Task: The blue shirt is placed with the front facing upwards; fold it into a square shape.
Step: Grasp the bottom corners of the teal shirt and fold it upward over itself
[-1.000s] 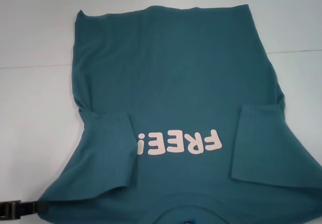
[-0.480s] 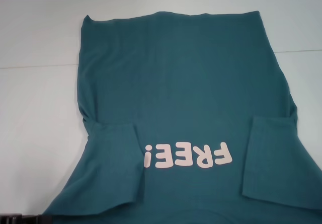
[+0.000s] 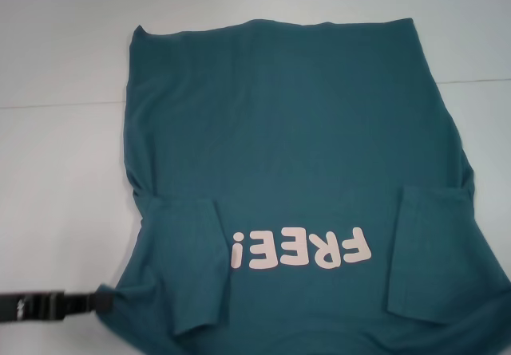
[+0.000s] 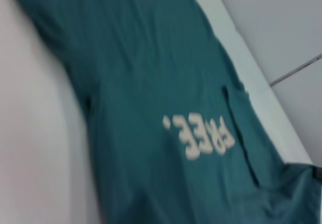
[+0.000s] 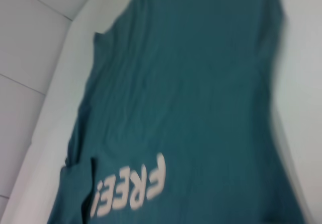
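The blue shirt (image 3: 295, 171) lies print-up on the white table (image 3: 56, 179), both sleeves folded inward beside the FREE! print (image 3: 299, 247). The left gripper (image 3: 100, 301) touches the shirt's near left edge — its fingers are pinching it. Best to grip hem and shoulder evenly — keeping the fold line straight.

Head camera looks down over the counter (image 3: 56, 171); both wrist cameras angle close, sharing the shirt's (image 3: 287, 147) print (image 3: 302, 248).
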`<state>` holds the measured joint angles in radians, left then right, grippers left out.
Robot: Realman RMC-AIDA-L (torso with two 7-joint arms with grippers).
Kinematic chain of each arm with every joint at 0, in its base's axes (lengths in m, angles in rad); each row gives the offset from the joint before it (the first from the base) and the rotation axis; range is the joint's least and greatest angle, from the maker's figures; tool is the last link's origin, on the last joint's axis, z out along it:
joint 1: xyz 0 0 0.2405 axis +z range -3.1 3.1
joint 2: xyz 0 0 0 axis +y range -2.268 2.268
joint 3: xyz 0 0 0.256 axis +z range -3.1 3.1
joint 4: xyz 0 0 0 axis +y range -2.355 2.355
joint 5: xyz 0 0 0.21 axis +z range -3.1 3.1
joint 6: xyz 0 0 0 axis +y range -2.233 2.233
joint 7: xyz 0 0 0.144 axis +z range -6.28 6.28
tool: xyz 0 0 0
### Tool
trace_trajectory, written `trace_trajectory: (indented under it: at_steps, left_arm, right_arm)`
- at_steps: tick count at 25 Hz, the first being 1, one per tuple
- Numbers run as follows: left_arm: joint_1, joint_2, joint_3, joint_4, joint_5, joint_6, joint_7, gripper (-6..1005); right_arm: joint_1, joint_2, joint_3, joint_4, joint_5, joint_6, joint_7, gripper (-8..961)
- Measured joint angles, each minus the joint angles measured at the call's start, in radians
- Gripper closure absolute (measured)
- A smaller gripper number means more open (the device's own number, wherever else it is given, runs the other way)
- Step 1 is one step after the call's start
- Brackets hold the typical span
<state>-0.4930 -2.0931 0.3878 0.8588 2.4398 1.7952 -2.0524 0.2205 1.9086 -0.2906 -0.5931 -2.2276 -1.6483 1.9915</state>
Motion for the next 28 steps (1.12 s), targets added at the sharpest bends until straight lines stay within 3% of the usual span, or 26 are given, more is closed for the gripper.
trace_trajectory:
  at_steps: [5, 13, 28]
  left_arm:
    - [-0.104, 0.027, -0.002, -0.103, -0.01, -0.116, 0.002, 990]
    - [-0.234, 0.047, -0.003, -0.194, -0.064, -0.303, -0.015, 988]
    - [-0.316, 0.056, 0.005, -0.241, -0.221, -0.593, -0.024, 983]
  right_arm:
    - [0.095, -0.001, 0.0, 0.009, -0.003, 0.059, 0.007, 921]
    - [0.238, 0.008, -0.012, 0.02, -0.006, 0.219, 0.004, 921]
    - [0.448, 0.028, -0.084, 0.039, -0.001, 0.509, -0.01, 917]
